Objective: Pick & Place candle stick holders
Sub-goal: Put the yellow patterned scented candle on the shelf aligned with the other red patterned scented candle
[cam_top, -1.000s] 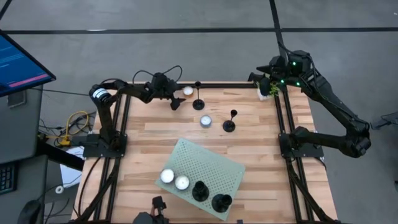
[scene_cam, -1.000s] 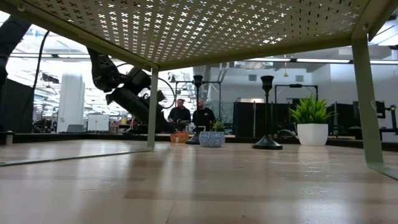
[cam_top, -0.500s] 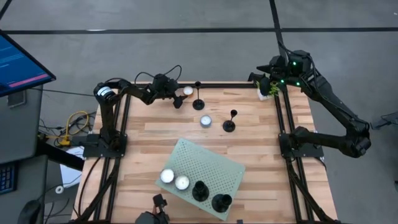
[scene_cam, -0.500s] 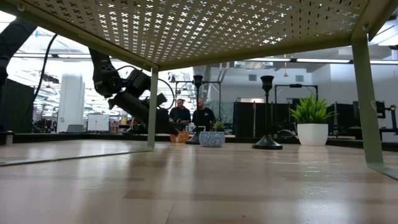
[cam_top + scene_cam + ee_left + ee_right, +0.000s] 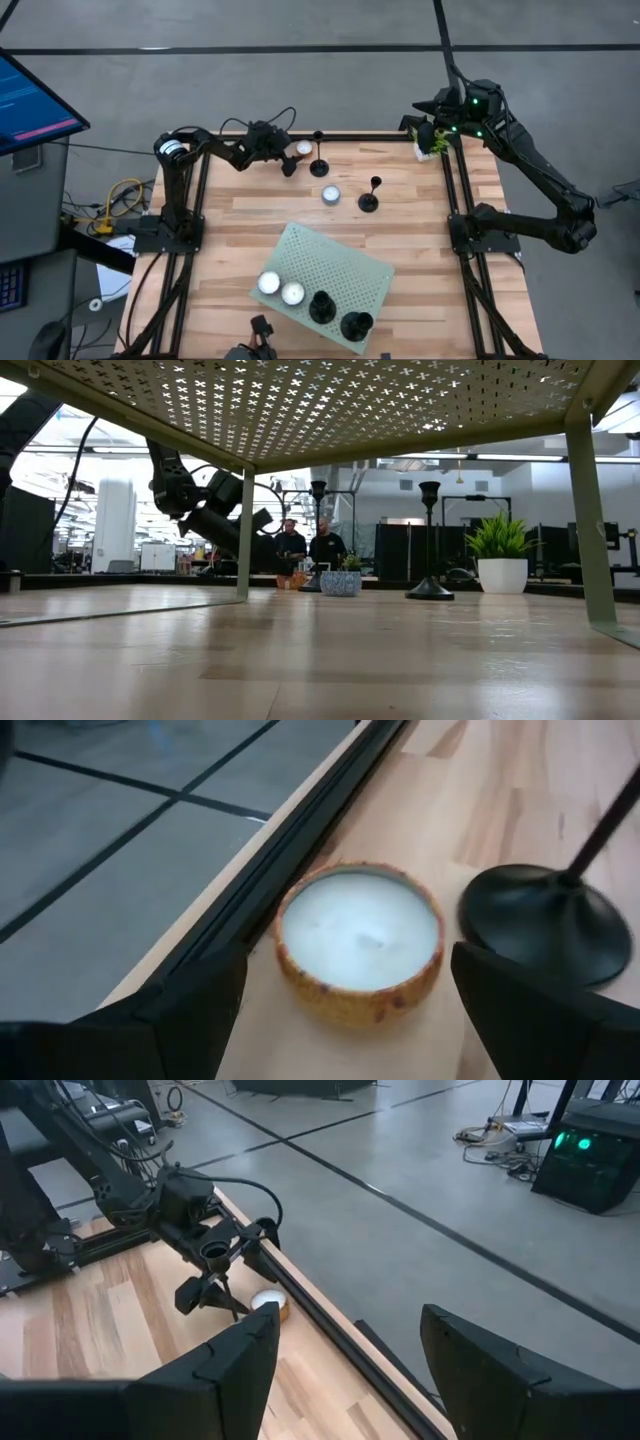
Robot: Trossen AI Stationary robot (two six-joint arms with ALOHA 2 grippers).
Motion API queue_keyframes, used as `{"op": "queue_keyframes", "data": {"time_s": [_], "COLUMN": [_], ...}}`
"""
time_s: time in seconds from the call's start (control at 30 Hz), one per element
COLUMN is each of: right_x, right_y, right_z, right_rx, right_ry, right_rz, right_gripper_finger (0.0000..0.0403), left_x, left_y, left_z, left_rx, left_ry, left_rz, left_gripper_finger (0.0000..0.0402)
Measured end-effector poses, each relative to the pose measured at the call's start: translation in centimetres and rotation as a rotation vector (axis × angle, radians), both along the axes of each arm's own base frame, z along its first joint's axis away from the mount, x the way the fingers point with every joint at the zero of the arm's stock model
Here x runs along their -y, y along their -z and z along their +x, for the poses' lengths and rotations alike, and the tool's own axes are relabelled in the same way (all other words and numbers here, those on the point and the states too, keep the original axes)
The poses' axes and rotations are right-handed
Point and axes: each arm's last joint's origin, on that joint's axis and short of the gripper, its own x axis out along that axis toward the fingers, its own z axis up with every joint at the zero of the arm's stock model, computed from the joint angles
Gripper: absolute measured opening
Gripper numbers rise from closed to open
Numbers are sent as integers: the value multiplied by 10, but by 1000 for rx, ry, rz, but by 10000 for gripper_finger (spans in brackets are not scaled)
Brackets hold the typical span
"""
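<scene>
Two candle stick holders loose on the counter (image 5: 250, 220): far candle stick holder (image 5: 319, 166) near the far edge, second candle stick holder (image 5: 369, 202) mid-counter right of a tealight candle (image 5: 331, 195). Two more candle stick holders (image 5: 338, 316) sit on the green perforated rack (image 5: 350, 262) beside two white candles (image 5: 280, 288). Left hand (image 5: 290, 163) spread wide, low at the orange-rimmed candle (image 5: 360, 940), far holder's base just beside. Right hand (image 5: 345, 1370) parked off the far right corner, fingers apart, nothing held.
</scene>
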Motion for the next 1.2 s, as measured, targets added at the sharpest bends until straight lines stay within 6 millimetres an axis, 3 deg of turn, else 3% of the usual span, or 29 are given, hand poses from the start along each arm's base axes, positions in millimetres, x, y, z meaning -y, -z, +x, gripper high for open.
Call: {"op": "queue_keyframes", "data": {"time_s": [1.2], "right_x": [0], "right_y": [0], "right_z": [0], "right_rx": [13], "right_ry": [5], "right_rz": [18], "right_gripper_finger": [233], "left_x": [-2], "left_y": [-2], "left_z": [1], "left_rx": [1], "left_ry": [-2], "left_rz": [-9], "left_gripper_finger": [351]}}
